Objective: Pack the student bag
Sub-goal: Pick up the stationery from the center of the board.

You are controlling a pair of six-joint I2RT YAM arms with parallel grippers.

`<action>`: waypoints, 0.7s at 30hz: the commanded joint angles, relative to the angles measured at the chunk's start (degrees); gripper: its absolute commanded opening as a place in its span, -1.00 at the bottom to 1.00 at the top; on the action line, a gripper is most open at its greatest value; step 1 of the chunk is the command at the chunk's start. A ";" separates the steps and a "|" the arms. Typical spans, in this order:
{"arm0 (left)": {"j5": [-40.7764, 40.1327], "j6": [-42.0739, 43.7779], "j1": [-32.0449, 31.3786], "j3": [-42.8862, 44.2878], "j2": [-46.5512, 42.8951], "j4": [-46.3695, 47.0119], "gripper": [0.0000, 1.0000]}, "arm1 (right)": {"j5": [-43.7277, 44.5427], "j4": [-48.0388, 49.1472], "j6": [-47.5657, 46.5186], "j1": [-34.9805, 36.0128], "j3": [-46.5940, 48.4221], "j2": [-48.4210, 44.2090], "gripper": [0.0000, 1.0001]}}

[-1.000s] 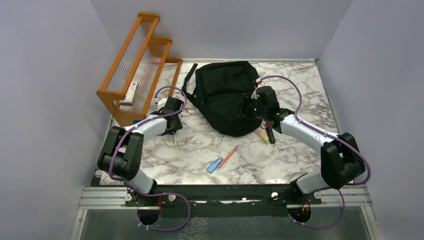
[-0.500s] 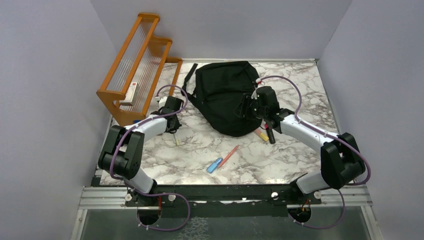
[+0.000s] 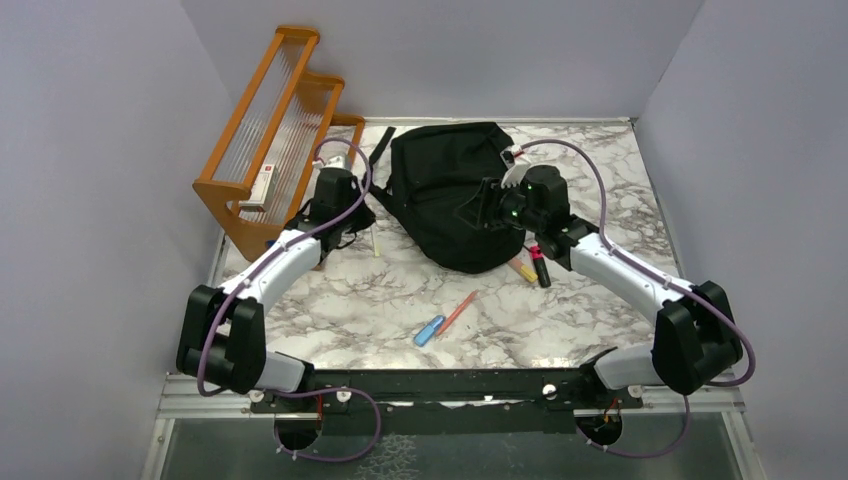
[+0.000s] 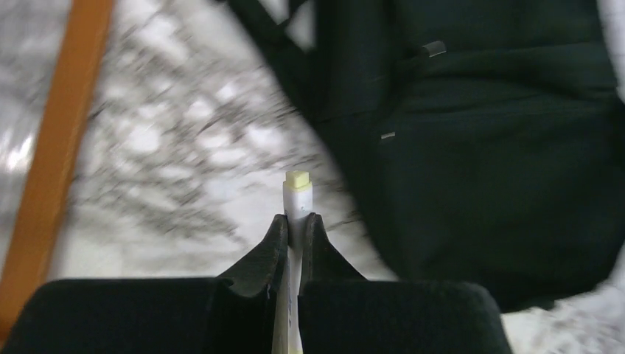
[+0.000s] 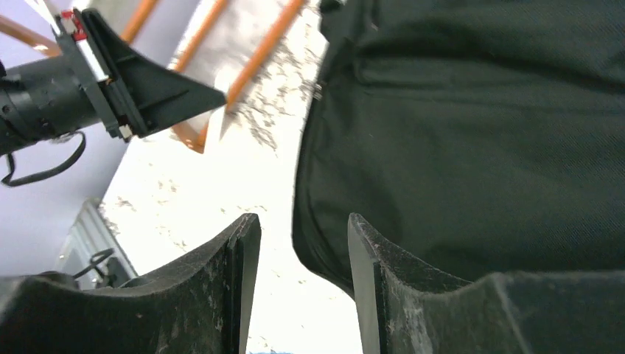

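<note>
**Left gripper (image 4: 296, 225) clamped on a pen (image 4: 298, 193); right gripper (image 5: 302, 236) part open at the student bag (image 3: 445, 190)**

The left wrist view shows the two black fingers pressed flat onto a white pen. Its pale yellow square tip projects just past the fingertips. The table (image 3: 400, 290) behind is blurred in this view. From the top view the grip itself cannot be made out. There the pen is only a thin pale sliver just left of the bag.

The student bag is seen lying at the far centre of the marble table. One black strap is laid toward the wooden rack (image 3: 280, 130) at far left.

From above, the right gripper is shown over the bag's right side. In the right wrist view its jaws stand moderately apart with the bag's black edge seen between them. Whether either finger touches the fabric cannot be told. The left gripper is also caught side-on in this view, at upper left, in front of the rack's orange rails.

The following are shown only in the top view:
- a white box (image 3: 262, 186) on the rack;
- a blue item (image 3: 429, 330) just beside an orange-red pencil (image 3: 458, 312) at near centre;
- a black marker (image 3: 540, 270) by the bag's near right edge.
</note>
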 commanded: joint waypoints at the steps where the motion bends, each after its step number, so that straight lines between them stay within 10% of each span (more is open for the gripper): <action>1: 15.01 -1.16 -0.28 3.97 -2.87 10.81 -1.00 | -10.83 9.83 3.48 -0.15 0.30 0.07 0.04; 11: 25.27 -5.50 -6.46 4.97 -1.94 27.45 -1.00 | -25.51 28.69 21.48 -0.06 1.03 8.55 0.09; 21: 25.45 -5.85 -10.01 6.75 0.44 30.94 -1.00 | -20.44 27.60 21.03 -0.04 0.51 9.00 0.13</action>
